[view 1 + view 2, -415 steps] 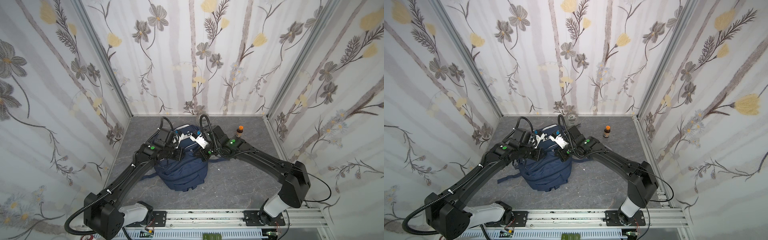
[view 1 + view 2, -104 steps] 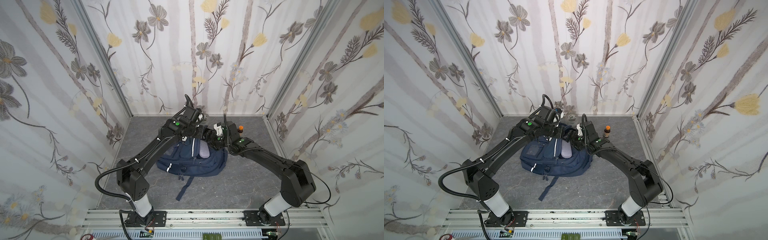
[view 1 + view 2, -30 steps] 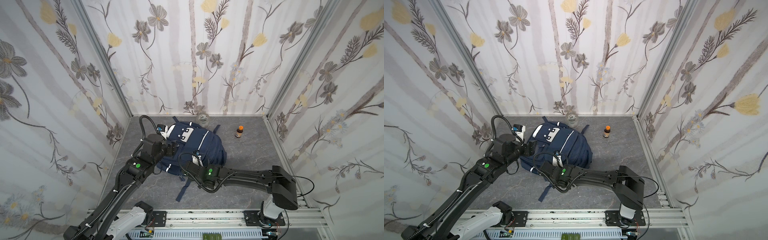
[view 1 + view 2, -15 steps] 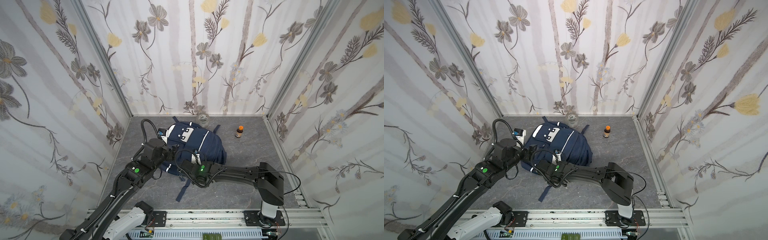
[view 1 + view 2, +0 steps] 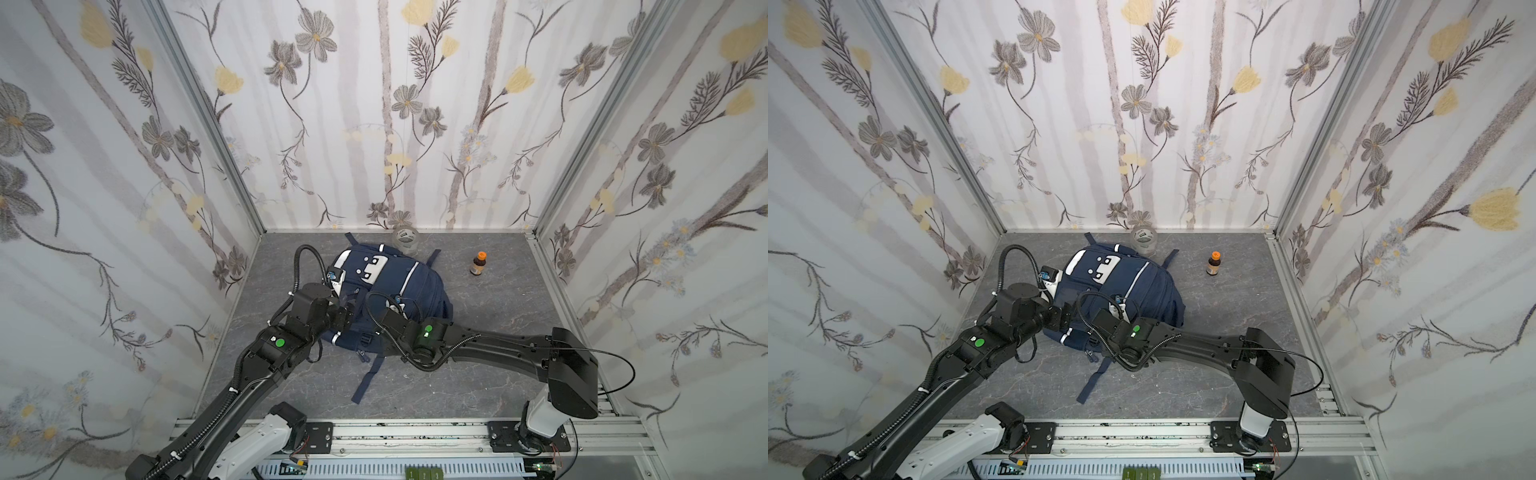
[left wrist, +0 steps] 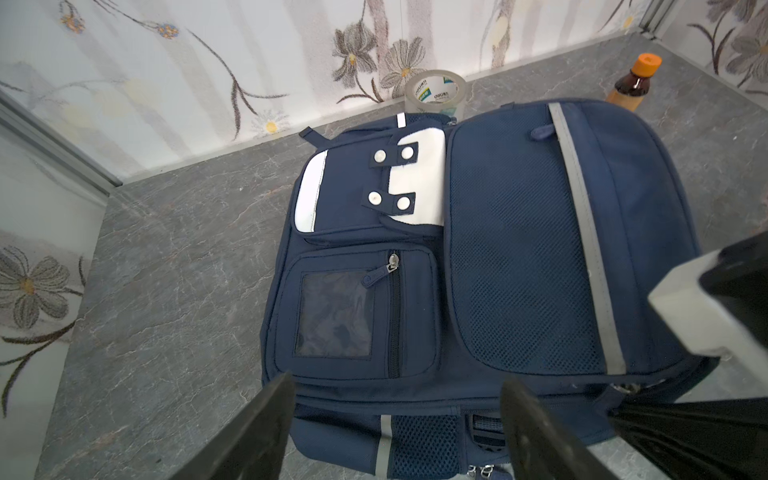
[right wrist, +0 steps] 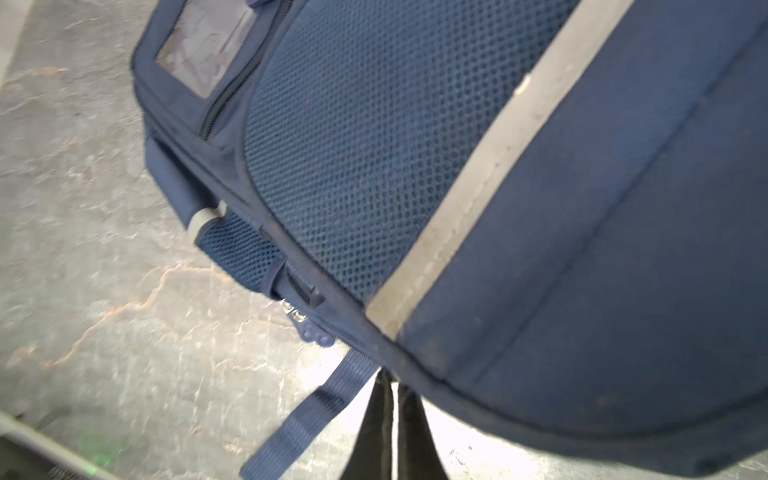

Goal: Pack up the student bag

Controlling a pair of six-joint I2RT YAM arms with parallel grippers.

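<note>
Student bag (image 5: 415, 286) lies flat on the grey floor (image 5: 478, 374), white-patched end just beside the tape roll (image 5: 405, 240). Left gripper (image 6: 397, 380) is over the bag end farthest from the roll, jaws wide apart, holding nothing. Right gripper (image 7: 390, 399) is at that same far end, jaws pressed together at the edge seam; can't tell if fabric is pinched.

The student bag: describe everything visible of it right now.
The student bag is a navy fabric backpack lying flat, front up, on the floor near the back wall. It shows white patches with snap tabs, a mesh panel, a grey stripe, a zipped window pocket and paired zip pulls. One strap trails loose on the floor. A tape roll stands just behind its far end. The left gripper hangs open above its near end; the right gripper is shut at its edge, grip unclear.
</note>
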